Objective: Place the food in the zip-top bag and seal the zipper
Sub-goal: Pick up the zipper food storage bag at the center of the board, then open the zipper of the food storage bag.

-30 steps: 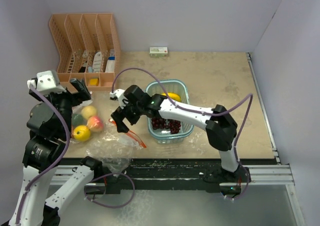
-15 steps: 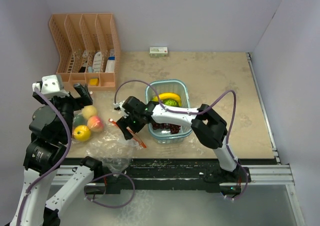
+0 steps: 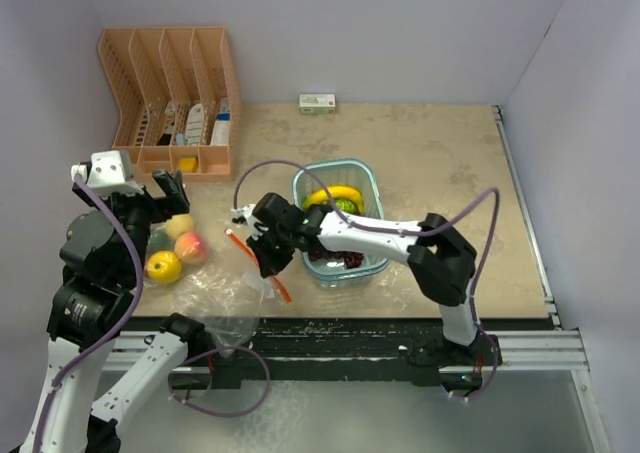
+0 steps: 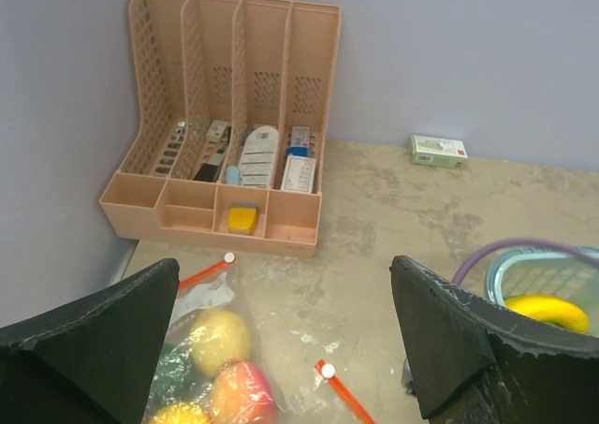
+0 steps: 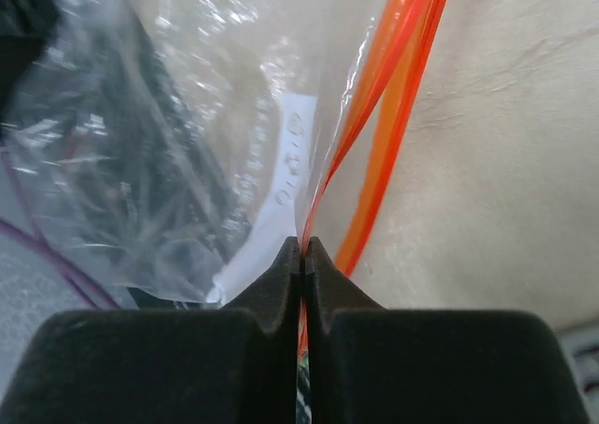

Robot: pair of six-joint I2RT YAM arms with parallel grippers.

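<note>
The clear zip-top bag (image 3: 215,285) lies crumpled near the table's front left. Inside it lie two yellow fruits (image 3: 164,266) and a pink-yellow peach (image 3: 190,246); the left wrist view shows the peach (image 4: 245,391) through the plastic. The orange-red zipper (image 3: 282,289) runs along the bag's mouth. My right gripper (image 3: 264,260) is shut on the zipper (image 5: 393,115), the strip pinched between its fingertips (image 5: 302,252). My left gripper (image 4: 285,288) hangs open above the bag's far end, holding nothing. A dark red grape bunch (image 3: 349,259) lies in the basket, half hidden by my right arm.
The light blue mesh basket (image 3: 372,185) stands right of the bag and also holds a banana (image 3: 335,194). A peach-coloured file organiser (image 3: 170,93) stands at the back left. A small white-green box (image 3: 317,103) lies by the back wall.
My right gripper went from open to shut, pinching the zipper strip, and its end of the strip shifted a little. The left gripper drifted slightly right and stays open.
</note>
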